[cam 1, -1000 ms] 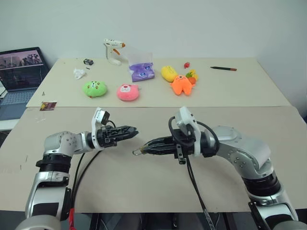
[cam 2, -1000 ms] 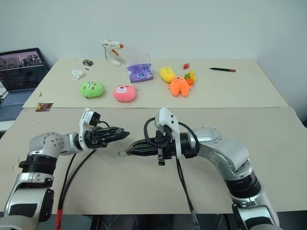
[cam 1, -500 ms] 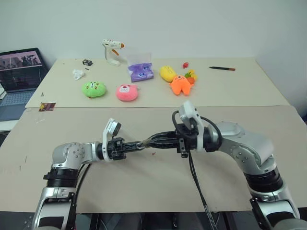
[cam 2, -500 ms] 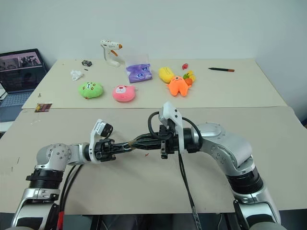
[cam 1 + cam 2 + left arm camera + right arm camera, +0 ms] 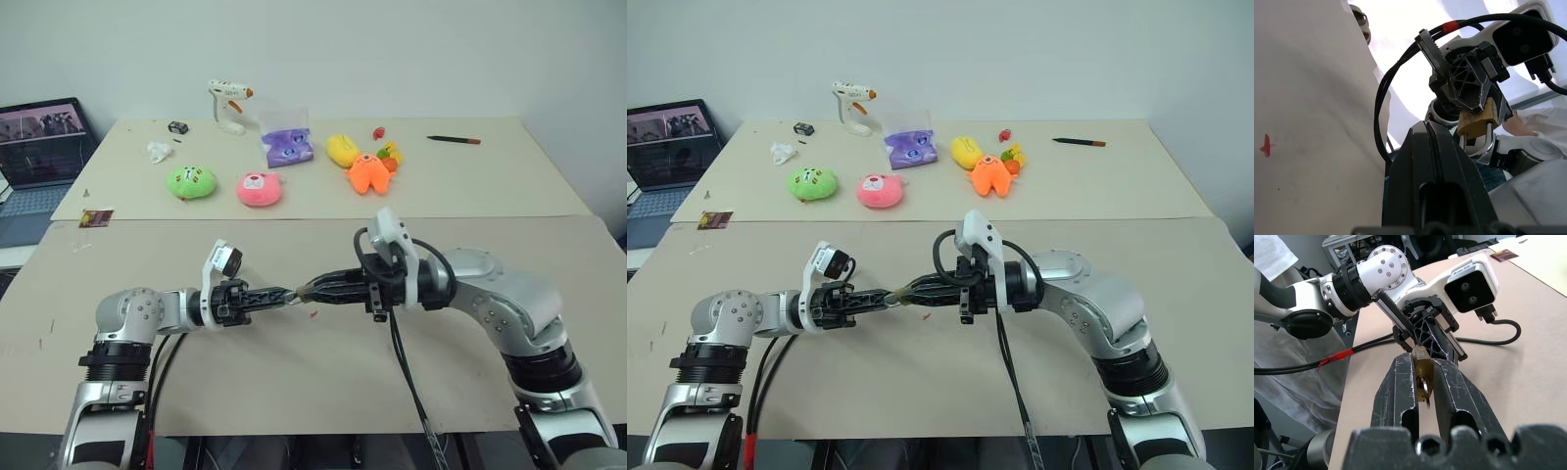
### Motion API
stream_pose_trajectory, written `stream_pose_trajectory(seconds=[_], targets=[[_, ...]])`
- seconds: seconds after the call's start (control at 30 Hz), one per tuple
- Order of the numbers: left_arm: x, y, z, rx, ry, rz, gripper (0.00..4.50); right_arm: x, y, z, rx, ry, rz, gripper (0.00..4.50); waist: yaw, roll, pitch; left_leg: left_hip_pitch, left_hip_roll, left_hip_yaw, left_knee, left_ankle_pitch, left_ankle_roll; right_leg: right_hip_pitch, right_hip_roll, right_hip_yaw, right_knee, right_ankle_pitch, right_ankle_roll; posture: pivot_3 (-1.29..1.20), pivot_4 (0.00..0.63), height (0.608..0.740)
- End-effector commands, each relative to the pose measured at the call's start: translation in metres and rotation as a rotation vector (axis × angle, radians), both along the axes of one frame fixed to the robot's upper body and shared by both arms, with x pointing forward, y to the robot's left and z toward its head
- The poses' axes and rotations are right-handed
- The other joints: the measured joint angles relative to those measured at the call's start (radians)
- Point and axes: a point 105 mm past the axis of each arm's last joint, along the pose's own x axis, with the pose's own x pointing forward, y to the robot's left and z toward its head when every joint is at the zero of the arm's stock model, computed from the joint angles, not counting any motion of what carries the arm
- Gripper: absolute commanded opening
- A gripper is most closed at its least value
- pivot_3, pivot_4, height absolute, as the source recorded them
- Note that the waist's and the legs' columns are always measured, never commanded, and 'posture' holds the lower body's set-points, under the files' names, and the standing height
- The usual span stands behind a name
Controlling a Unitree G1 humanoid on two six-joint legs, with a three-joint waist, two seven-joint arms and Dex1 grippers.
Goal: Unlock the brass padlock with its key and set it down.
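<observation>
The brass padlock (image 5: 1423,367) is clamped between the fingers of my right gripper (image 5: 1422,363), which is shut on its body. The key (image 5: 1425,390) sticks out of its keyhole end, pointing back toward the right wrist. Over the near table the two grippers meet tip to tip, with the padlock (image 5: 298,292) between them. My left gripper (image 5: 284,294) is shut, its tips against the padlock's shackle end. The thin silvery shackle (image 5: 1488,143) shows beside the left fingers. I cannot tell whether it is pinched.
At the back lie plush toys: green (image 5: 193,182), pink (image 5: 261,188), orange (image 5: 369,173) and yellow (image 5: 345,149). A purple bag (image 5: 290,147), a glue gun (image 5: 229,103) and a pen (image 5: 456,140) are there too. A laptop (image 5: 39,137) stands far left. A small red speck (image 5: 313,314) lies under the grippers.
My left gripper swung right from an open stance to meet the right gripper's tip, then shut at the padlock's end. The right gripper kept its hold and barely moved.
</observation>
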Motion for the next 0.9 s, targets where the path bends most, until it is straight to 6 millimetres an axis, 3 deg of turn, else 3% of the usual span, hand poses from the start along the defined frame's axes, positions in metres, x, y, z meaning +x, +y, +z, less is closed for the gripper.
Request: stream_pose_trajectory(seconds=[0.03,0.27,0.57,0.9], targets=[[-0.004,0.001,0.006,-0.02,-0.002,-0.027,0.03,-0.004,0.003,0.008,0.02,-0.059,0.017,0.25,0.0,0.0,0.0,0.0,0.0,0.0,0.0,0.0,0.0,0.0,0.0,0.0,0.0,0.0,0.0,0.0,0.15,0.74],[-0.005,0.005,0.01,-0.031,0.014,-0.038,0.03,0.001,0.0,0.003,0.009,-0.058,-0.003,0.25,0.0,0.0,0.0,0.0,0.0,0.0,0.0,0.0,0.0,0.0,0.0,0.0,0.0,0.0,0.0,0.0,0.15,0.74],[-0.02,0.008,0.02,-0.065,0.04,-0.129,0.03,0.005,-0.001,-0.005,-0.009,-0.046,-0.013,0.25,0.001,0.0,0.0,0.0,0.0,0.0,0.0,0.0,0.0,0.0,0.0,0.0,0.0,0.0,0.0,0.0,0.15,0.74],[-0.021,0.007,0.011,-0.041,0.055,-0.119,0.03,0.007,0.0,-0.003,-0.011,-0.053,-0.013,0.25,0.0,0.0,0.0,0.0,0.0,0.0,0.0,0.0,0.0,0.0,0.0,0.0,0.0,0.0,0.0,0.0,0.15,0.74]])
